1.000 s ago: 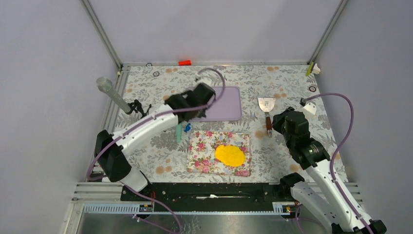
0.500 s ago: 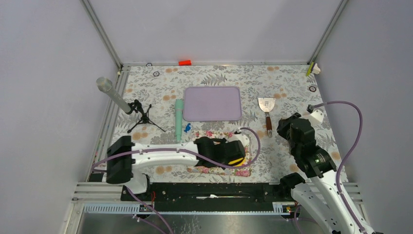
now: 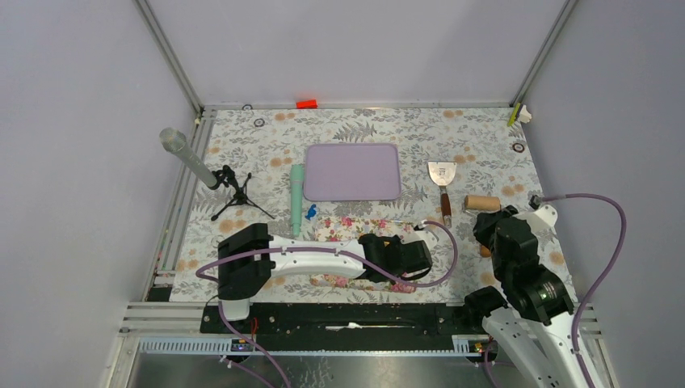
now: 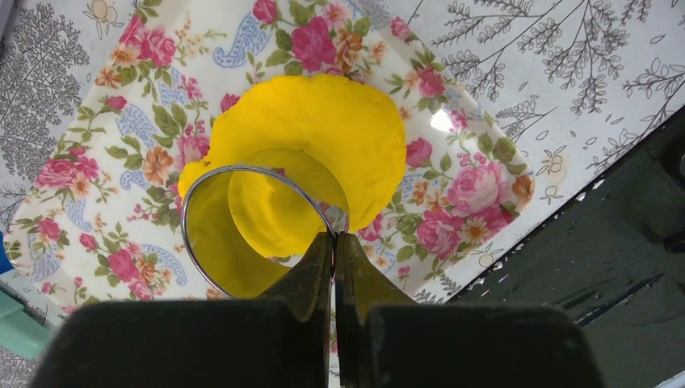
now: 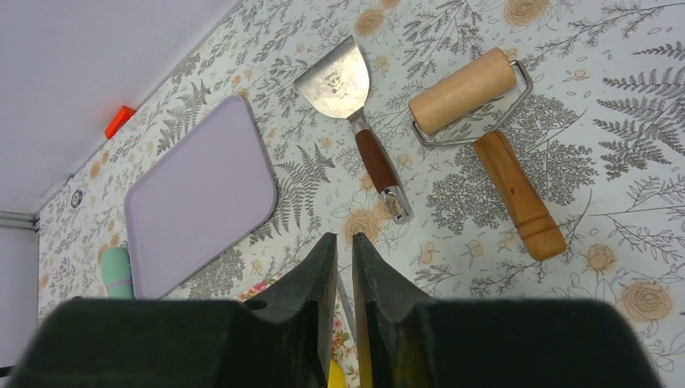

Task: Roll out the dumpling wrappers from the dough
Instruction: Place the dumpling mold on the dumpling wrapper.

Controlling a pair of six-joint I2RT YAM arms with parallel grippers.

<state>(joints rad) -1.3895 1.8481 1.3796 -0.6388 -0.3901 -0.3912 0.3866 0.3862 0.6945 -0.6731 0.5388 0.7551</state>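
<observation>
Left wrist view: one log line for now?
left gripper: clamps round metal ring cutter over flattened yellow dough | right gripper: ajar, empty

Readable text, all three views: I find none. The one candidate is a small dark stamp (image 5: 333, 78) on the blade of the metal scraper (image 5: 356, 123) lying on the surface (image 5: 614, 145). I see it best from the right wrist camera, and its characters are too small for me to make out. From the top camera the mark is only a faint smudge.
</observation>
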